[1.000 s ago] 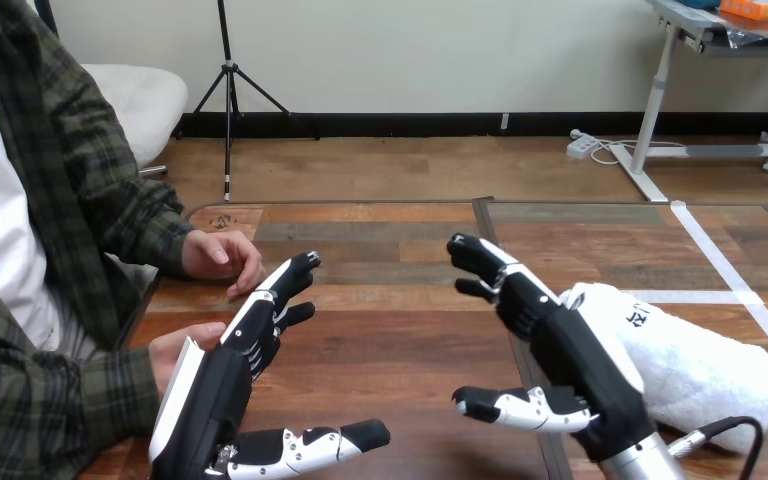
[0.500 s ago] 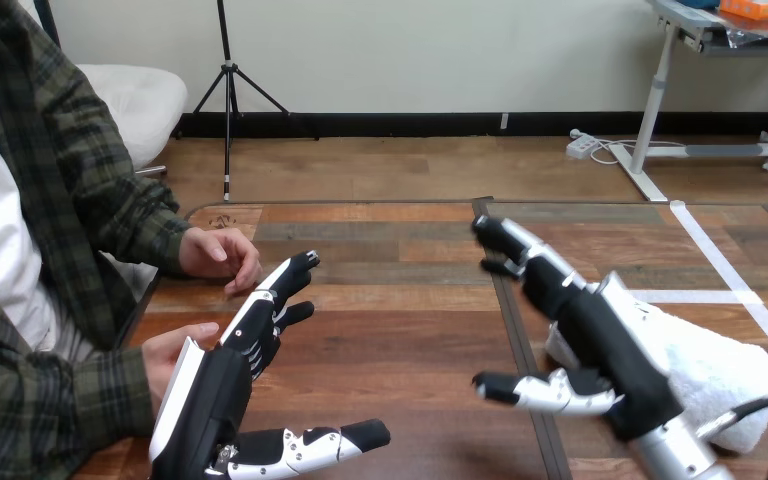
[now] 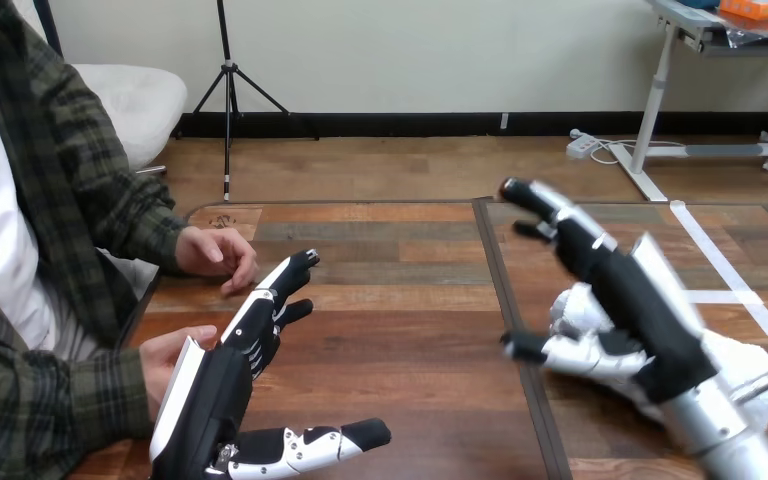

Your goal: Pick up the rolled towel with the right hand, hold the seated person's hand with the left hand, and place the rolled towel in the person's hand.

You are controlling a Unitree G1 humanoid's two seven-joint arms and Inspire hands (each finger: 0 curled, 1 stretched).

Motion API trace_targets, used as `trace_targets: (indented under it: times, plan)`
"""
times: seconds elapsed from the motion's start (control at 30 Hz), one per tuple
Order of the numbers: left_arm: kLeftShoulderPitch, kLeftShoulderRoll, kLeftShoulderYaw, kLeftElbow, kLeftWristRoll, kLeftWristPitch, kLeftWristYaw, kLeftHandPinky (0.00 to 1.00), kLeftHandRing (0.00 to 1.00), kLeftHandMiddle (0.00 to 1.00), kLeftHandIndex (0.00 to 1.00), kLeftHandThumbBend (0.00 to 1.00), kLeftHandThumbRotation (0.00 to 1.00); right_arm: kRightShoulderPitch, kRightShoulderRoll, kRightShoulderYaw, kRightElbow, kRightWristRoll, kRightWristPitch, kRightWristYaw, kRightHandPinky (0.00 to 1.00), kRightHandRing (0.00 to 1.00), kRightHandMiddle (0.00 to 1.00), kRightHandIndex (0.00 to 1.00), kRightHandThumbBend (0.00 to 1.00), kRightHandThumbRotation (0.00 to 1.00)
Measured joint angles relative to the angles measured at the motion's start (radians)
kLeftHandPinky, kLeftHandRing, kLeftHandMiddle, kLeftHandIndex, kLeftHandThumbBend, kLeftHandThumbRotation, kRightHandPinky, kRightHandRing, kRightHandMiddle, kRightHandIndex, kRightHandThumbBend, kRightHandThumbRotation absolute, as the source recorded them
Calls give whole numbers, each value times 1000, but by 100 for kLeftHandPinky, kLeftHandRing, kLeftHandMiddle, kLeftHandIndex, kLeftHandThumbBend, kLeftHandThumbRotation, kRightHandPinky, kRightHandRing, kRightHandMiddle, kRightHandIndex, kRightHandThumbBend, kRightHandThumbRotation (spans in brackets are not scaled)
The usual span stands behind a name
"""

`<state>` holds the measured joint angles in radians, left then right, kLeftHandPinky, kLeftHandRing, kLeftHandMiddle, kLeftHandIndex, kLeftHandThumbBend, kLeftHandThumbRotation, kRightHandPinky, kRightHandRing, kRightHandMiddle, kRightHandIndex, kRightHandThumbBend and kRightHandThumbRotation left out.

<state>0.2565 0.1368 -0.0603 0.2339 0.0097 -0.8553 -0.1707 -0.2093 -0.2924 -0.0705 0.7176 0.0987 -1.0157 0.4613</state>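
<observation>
On the right side of the wooden table (image 3: 410, 350), a rolled towel (image 3: 740, 358) is seen lying on its side. It is white and fluffy, a thick soft roll, and most of it is hidden behind the robot's right hand (image 3: 650, 310). One rounded end shows just to the left of that hand, and more of the roll shows to its right.

The right hand is held over the towel with its fingers (image 3: 550, 205) stretched straight out and away from the robot. Its thumb (image 3: 560, 352) is spread wide to the left. Nothing is gripped by it, and whether its underside touches the towel cannot be told.

At the lower left, the robot's left hand (image 3: 222, 375) is held wide open, with fingers pointing straight ahead and thumb spread out to the right, low over the table. No object is held in it. The person's nearer hand (image 3: 165, 352) is seen just beside the back of the left hand, partly hidden by it; contact between the two cannot be made out. The person's farther hand (image 3: 215, 255) is rested on the table's left edge, apart from both robot hands.
</observation>
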Motion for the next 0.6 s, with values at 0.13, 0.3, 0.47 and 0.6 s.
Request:
trace_targets:
  times: [0.13,0.3,0.47,0.6]
  plan:
    - [0,-1,0,0,1,0,0,86,94,95,90,100,17,0,-26,-9,-44,-25,45,-25,91,97,93,92,100,52]
    - [0,-2,0,0,6,0,2,86,94,94,90,100,18,3,-70,-21,-122,-77,127,-59,91,98,92,93,100,53]
    - [0,-4,0,0,8,0,2,86,94,94,89,100,19,12,-116,-28,-204,-116,215,-74,91,98,93,94,100,55]
    - [1,-6,0,0,8,0,2,86,93,94,89,100,19,26,-149,-33,-272,-139,289,-76,92,98,93,95,100,55]
